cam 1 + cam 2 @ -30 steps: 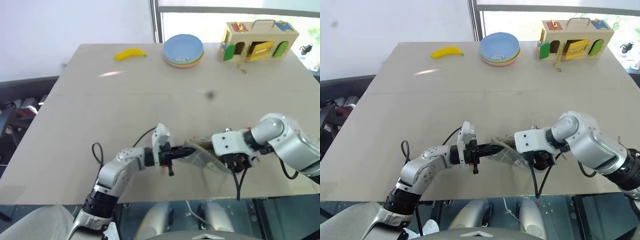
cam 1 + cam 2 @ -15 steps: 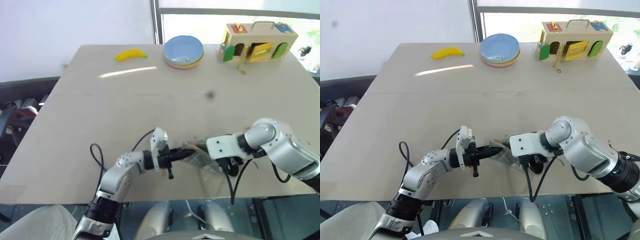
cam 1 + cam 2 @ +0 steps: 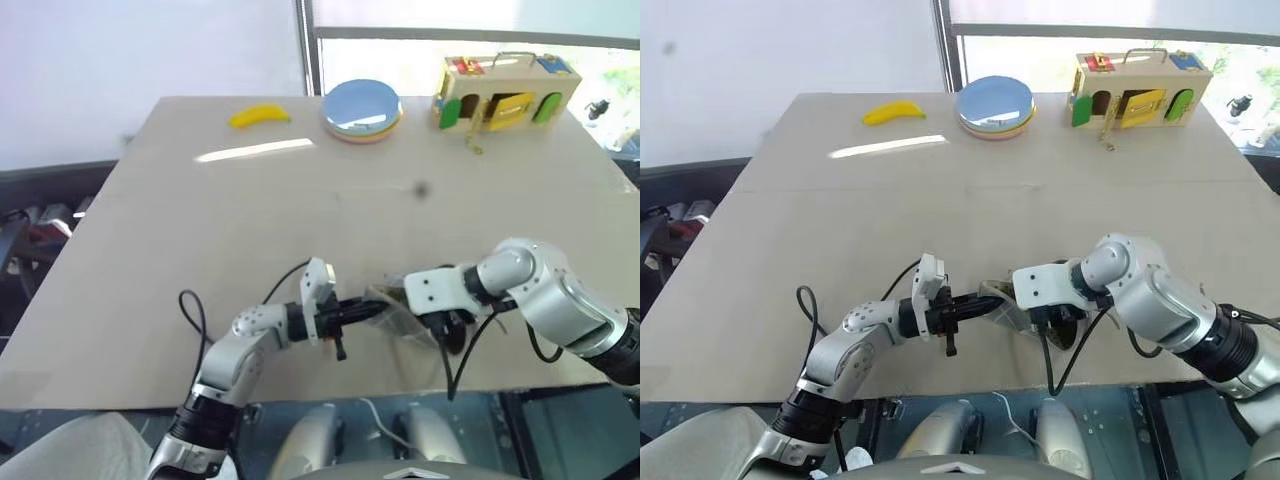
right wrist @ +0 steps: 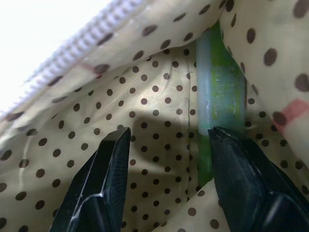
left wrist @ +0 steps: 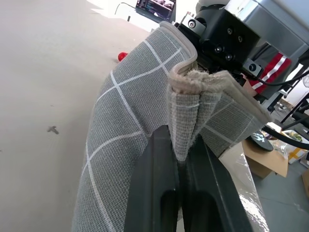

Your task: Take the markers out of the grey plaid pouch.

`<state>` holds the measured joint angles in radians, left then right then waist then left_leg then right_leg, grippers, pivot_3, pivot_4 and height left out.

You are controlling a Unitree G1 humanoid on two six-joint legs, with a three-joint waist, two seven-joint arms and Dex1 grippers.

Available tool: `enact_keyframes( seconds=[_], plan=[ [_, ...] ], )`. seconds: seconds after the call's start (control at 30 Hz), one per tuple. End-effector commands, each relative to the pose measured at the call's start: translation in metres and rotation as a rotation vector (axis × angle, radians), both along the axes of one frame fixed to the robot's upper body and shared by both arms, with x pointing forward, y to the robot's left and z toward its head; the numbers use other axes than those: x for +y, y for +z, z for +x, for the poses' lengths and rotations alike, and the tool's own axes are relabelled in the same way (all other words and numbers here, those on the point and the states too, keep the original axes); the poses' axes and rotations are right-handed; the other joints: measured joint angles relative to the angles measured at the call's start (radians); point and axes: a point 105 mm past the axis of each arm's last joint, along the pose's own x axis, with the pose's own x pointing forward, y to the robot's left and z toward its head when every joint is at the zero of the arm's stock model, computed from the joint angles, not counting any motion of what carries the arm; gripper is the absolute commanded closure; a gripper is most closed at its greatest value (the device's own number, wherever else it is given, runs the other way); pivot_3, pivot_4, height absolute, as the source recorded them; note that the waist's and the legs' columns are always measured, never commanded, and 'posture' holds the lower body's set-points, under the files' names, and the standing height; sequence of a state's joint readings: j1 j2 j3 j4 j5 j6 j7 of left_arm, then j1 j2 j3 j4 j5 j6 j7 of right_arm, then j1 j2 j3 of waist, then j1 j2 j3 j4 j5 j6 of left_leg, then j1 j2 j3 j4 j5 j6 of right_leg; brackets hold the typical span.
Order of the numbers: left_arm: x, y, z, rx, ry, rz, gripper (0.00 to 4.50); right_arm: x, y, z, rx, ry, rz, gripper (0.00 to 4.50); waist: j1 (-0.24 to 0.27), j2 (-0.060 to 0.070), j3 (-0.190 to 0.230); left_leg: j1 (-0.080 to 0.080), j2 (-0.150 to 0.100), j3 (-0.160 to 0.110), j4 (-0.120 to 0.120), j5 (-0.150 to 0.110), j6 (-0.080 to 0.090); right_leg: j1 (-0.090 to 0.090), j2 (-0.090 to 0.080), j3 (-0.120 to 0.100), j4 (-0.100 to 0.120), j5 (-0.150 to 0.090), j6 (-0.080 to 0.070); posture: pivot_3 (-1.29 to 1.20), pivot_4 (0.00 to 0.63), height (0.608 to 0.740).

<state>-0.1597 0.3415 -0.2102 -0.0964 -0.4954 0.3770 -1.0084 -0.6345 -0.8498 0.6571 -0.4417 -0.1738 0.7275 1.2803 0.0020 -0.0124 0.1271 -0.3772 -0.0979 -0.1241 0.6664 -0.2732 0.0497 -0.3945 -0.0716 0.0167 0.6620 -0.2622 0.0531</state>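
The grey plaid pouch (image 3: 393, 304) lies near the table's front edge, its mouth propped up. My left gripper (image 3: 370, 311) is shut on a fold of the pouch's rim (image 5: 186, 104), pointing level toward my right arm. My right gripper (image 4: 169, 133) points down inside the pouch, open, against the tan dotted lining (image 4: 154, 111). A light green marker (image 4: 219, 87) lies in a crease of the lining, just past the tip of one finger (image 4: 241, 169); nothing sits between the fingers. A small red tip (image 5: 122, 56) peeks out beside the pouch.
At the table's far side lie a yellow banana (image 3: 260, 116), a stack of plates (image 3: 362, 104) and a wooden latch box (image 3: 505, 90). The pouch and both hands are close to the table's front edge (image 3: 330, 388).
My right hand has edged down and in toward the pouch's mouth. The left gripper keeps its hold in the same place. The camera view has shifted slightly.
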Motion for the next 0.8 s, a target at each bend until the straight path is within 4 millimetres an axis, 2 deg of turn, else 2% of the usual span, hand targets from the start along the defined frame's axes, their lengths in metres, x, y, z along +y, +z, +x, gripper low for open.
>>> enact_keyframes(
  seconds=[0.03,0.07,0.17,0.2,0.47,0.57,0.73,0.8],
  plan=[
    [-0.004,0.002,-0.002,-0.013,-0.013,-0.016,4.50,-0.013,-0.028,0.002,0.070,-0.071,-0.055,2.40,-0.001,-0.002,-0.002,0.001,0.000,0.000,0.000,0.000,0.000,0.000,0.000,0.000,0.000,0.000,0.000,0.00,0.150,0.740],
    [-0.004,0.002,-0.002,-0.014,-0.012,-0.017,4.50,-0.013,-0.028,0.002,0.076,-0.071,-0.053,2.73,-0.001,-0.002,-0.003,0.001,0.000,0.000,0.000,0.000,0.000,0.001,0.000,0.000,0.000,0.000,0.000,0.00,0.150,0.740],
    [-0.004,0.002,-0.002,-0.014,-0.008,-0.019,4.50,-0.013,-0.028,0.001,0.078,-0.072,-0.049,4.16,0.004,-0.002,-0.003,0.001,0.000,0.000,0.000,0.000,0.000,0.001,0.000,0.000,0.000,0.000,0.000,0.00,0.150,0.740],
    [-0.004,0.002,-0.002,-0.014,-0.007,-0.019,4.50,-0.014,-0.027,0.002,0.074,-0.073,-0.046,4.47,0.008,-0.003,-0.003,0.001,0.000,-0.001,0.000,0.000,0.000,0.001,0.000,-0.001,0.000,0.000,0.000,0.00,0.150,0.740],
    [-0.004,0.002,-0.002,-0.010,-0.003,-0.022,4.50,-0.010,-0.004,0.006,0.016,-0.068,0.005,4.47,0.011,0.000,-0.002,-0.002,0.000,-0.002,-0.002,0.001,-0.002,-0.001,-0.001,-0.002,-0.002,0.000,0.000,0.00,0.150,0.740],
    [-0.005,0.002,-0.002,-0.009,-0.004,-0.022,4.50,-0.009,0.003,0.007,-0.004,-0.061,0.019,3.62,0.011,0.001,0.000,-0.003,0.000,-0.002,-0.002,0.000,-0.001,-0.002,-0.001,-0.002,-0.003,0.000,0.000,0.00,0.150,0.740],
    [-0.004,0.001,-0.002,-0.007,-0.006,-0.020,4.50,-0.001,0.020,0.019,-0.090,-0.084,0.067,1.37,0.010,0.003,0.002,-0.004,0.000,-0.002,-0.003,0.001,-0.002,-0.003,-0.001,-0.002,-0.003,0.000,0.000,0.00,0.150,0.740],
    [-0.004,0.001,-0.002,-0.007,-0.007,-0.020,4.50,0.001,0.025,0.018,-0.087,-0.084,0.072,1.37,0.011,0.005,0.005,-0.005,0.000,-0.002,-0.003,0.001,-0.003,-0.004,-0.001,-0.002,-0.004,0.000,0.000,0.00,0.150,0.740]
  ],
)
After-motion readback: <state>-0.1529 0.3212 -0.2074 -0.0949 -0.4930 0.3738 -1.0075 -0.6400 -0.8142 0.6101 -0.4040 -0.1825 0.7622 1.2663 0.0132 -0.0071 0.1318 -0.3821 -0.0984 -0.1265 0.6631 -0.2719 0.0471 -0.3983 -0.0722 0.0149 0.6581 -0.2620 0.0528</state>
